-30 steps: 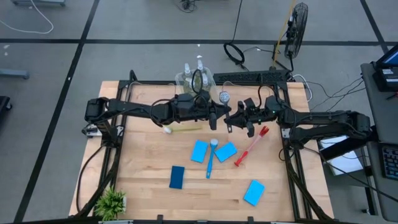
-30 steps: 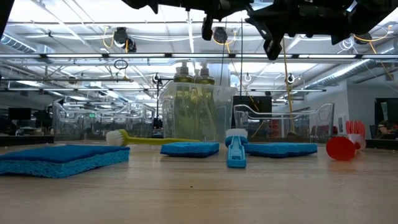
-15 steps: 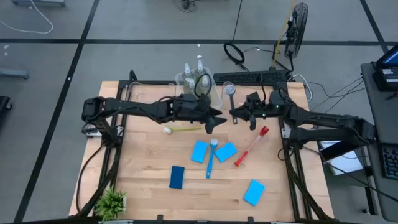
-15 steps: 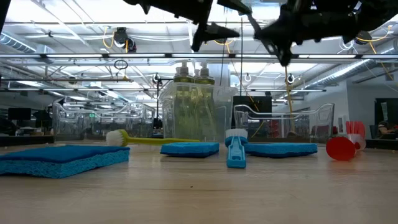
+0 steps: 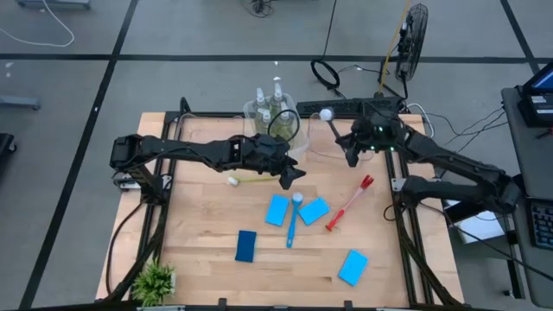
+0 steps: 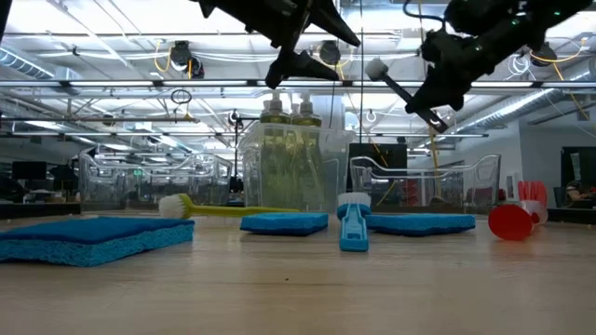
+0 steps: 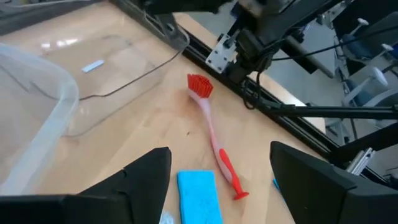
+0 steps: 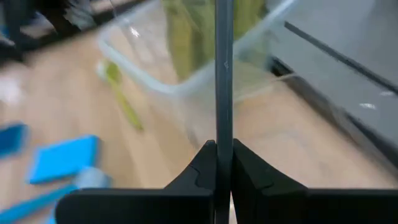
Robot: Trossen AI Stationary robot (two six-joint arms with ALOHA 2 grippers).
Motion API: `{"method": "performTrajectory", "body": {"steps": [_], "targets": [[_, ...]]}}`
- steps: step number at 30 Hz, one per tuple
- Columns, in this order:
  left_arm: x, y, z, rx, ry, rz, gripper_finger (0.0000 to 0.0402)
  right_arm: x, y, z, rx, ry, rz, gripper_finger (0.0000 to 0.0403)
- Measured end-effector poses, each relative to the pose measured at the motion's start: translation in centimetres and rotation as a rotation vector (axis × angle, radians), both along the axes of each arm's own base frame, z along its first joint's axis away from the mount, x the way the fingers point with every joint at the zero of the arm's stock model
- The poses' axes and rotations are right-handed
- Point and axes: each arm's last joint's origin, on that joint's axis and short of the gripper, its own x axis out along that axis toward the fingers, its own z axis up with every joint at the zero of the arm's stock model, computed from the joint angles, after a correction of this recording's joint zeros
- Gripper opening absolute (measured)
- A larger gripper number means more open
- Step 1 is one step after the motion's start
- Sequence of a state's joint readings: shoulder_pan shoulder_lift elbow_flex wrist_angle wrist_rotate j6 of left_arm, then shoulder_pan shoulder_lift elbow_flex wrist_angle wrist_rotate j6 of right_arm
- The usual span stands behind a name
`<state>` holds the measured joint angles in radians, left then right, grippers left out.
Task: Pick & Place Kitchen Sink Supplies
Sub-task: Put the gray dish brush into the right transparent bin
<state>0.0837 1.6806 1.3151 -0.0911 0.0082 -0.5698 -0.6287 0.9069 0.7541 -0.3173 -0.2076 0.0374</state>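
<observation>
My right gripper (image 5: pixel 347 141) hangs over the table's far right, shut on a dark long-handled brush with a white head (image 5: pixel 327 113). My left gripper (image 5: pixel 292 173) stands open above mid-table with nothing between its fingers (image 7: pixel 149 177). Four pump bottles (image 5: pixel 270 102) stand in a clear bin at the far edge. A green brush (image 5: pixel 256 180), a blue brush (image 5: pixel 293 220) and a red brush (image 5: pixel 349 204) lie flat on the wood. Several blue sponges (image 5: pixel 276 210) lie flat around them. My right gripper pinches the brush's thin grey handle (image 8: pixel 222 134) between its two shut fingers. The brush is lifted clear of the table and tilted, its white head (image 6: pixel 376 68) higher and toward the bottle bin, its free end (image 6: pixel 438 119) lower.
A second clear bin (image 7: pixel 124 68) stands beside the bottle bin at the far edge. A small potted plant (image 5: pixel 155 282) sits at the near left corner. Black frame rails (image 5: pixel 403 233) run along the table's sides. Bare wood lies at the near left.
My left gripper has opened and let go of the dark brush near mid-table. My right gripper has kept hold of it, swung toward the table's far right and tipped up, so the white head now points toward the far edge.
</observation>
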Motion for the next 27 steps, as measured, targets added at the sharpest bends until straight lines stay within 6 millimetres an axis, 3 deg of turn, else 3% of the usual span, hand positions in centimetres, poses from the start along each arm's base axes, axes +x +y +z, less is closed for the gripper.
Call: {"method": "performTrajectory", "body": {"steps": [8, 20, 27], "targets": [[0.0, -0.2, 0.0, 0.003, -0.003, -0.024, 0.0255, 1.1, -2.0, -0.5, -0.088, 0.423, 0.044, 0.001], [0.0, -0.3, 0.0, 0.022, -0.002, -0.035, 0.0271, 2.1, -3.5, -3.8, -0.11, 0.702, 0.109, 0.001], [0.1, -0.6, 0.0, 0.017, -0.004, -0.042, 0.0258, 2.6, -5.2, -5.9, -0.116, 0.788, 0.151, 0.001]]}}
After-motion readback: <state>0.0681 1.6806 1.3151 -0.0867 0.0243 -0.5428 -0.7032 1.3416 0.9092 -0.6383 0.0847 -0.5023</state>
